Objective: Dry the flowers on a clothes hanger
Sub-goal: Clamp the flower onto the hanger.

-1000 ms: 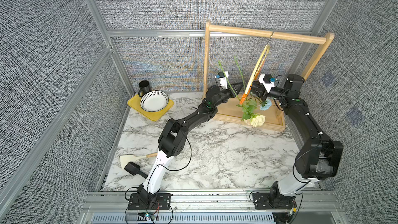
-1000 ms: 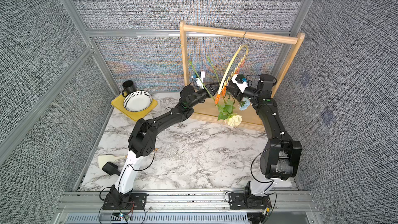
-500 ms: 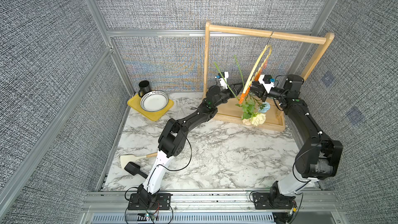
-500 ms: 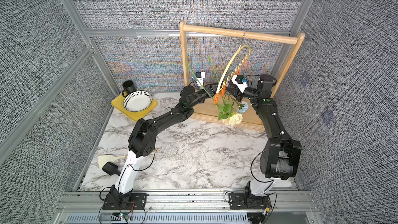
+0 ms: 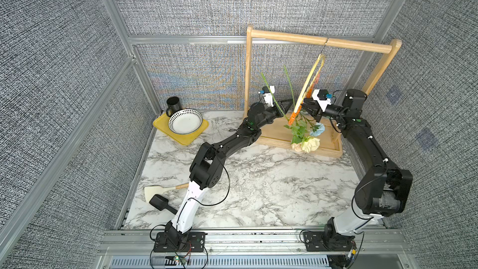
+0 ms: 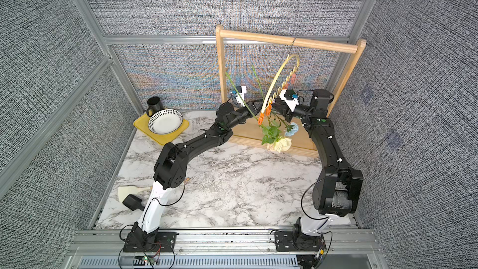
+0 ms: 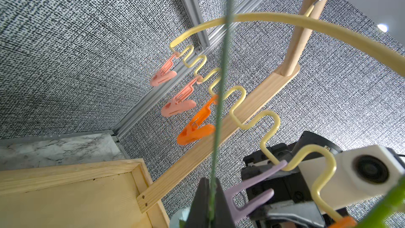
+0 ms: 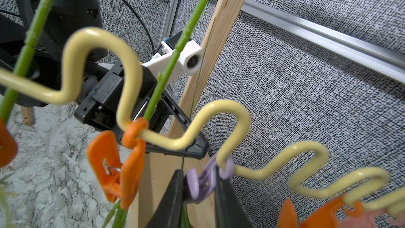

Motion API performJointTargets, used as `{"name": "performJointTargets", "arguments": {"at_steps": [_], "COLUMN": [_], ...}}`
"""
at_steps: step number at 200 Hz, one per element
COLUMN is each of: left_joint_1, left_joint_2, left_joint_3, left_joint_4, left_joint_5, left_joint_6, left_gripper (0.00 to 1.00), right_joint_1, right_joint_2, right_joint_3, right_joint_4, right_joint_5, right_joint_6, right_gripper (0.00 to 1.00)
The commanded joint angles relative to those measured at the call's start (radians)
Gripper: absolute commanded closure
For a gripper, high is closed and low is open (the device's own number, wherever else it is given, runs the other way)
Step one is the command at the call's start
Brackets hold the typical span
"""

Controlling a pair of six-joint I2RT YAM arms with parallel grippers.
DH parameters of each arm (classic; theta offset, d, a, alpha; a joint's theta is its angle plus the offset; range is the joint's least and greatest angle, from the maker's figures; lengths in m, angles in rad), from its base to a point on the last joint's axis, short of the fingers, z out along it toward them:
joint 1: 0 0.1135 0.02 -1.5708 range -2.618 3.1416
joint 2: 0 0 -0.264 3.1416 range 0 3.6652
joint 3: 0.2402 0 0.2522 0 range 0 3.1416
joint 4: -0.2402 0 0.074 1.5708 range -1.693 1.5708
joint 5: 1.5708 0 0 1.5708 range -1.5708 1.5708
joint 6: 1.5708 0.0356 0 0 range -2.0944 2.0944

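Observation:
The pale-yellow clothes hanger [image 5: 309,78] [image 6: 278,77] hangs by its hook from the wooden rack's bar. Two green stems sit in orange clips [image 8: 122,172] at its lower end, and below them the flowers hang head down: a cream rose [image 5: 311,144], a peach rose [image 5: 296,146] and a blue bloom [image 5: 317,129]. My left gripper [image 7: 211,179] [image 5: 291,103] is shut on a thin green stem [image 7: 221,84] beside a lilac clip [image 7: 252,185]. My right gripper [image 8: 198,176] [image 5: 304,104] is shut on that lilac clip [image 8: 202,183], one finger pressing each side.
The light-wood rack [image 5: 323,41] stands on its base tray [image 5: 274,135] at the back right. A yellow tray [image 5: 160,126] with a patterned bowl [image 5: 185,121] and a black mug [image 5: 172,104] is at the back left. A spatula [image 5: 157,191] and a black scoop [image 5: 161,203] lie front left.
The right gripper's jaws have narrowed onto the lilac clip. The hanger and flowers have shifted only slightly; both arms stay close to where they were.

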Motion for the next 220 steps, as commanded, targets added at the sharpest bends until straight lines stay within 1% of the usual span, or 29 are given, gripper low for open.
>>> {"name": "performJointTargets", "arguments": {"at_steps": [1, 78, 134, 171, 220], "left_joint_1": [-0.002, -0.001, -0.001, -0.003, -0.004], "left_joint_2": [-0.013, -0.011, -0.008, 0.005, 0.012], "left_joint_3": [-0.001, -0.002, -0.006, 0.002, 0.017], "left_joint_4": [0.065, 0.089, 0.088, 0.103, 0.119], "left_joint_5": [0.005, -0.002, 0.003, -0.002, -0.006], "left_joint_6": [-0.014, -0.016, -0.002, -0.030, -0.043], "left_gripper": [0.98, 0.98, 0.98, 0.98, 0.98], "right_joint_1": [0.004, 0.000, -0.019, -0.019, -0.015], "right_joint_2": [-0.002, -0.002, -0.021, -0.019, -0.012], "right_joint_3": [-0.007, -0.013, -0.023, -0.024, -0.034], "right_joint_4": [-0.095, -0.074, -0.008, 0.045, 0.048], "right_joint_5": [-0.063, -0.130, -0.125, -0.126, -0.131], "right_joint_6": [-0.002, 0.025, 0.088, 0.138, 0.142], "right_gripper": [0.76, 0.76, 0.76, 0.76, 0.76]}}
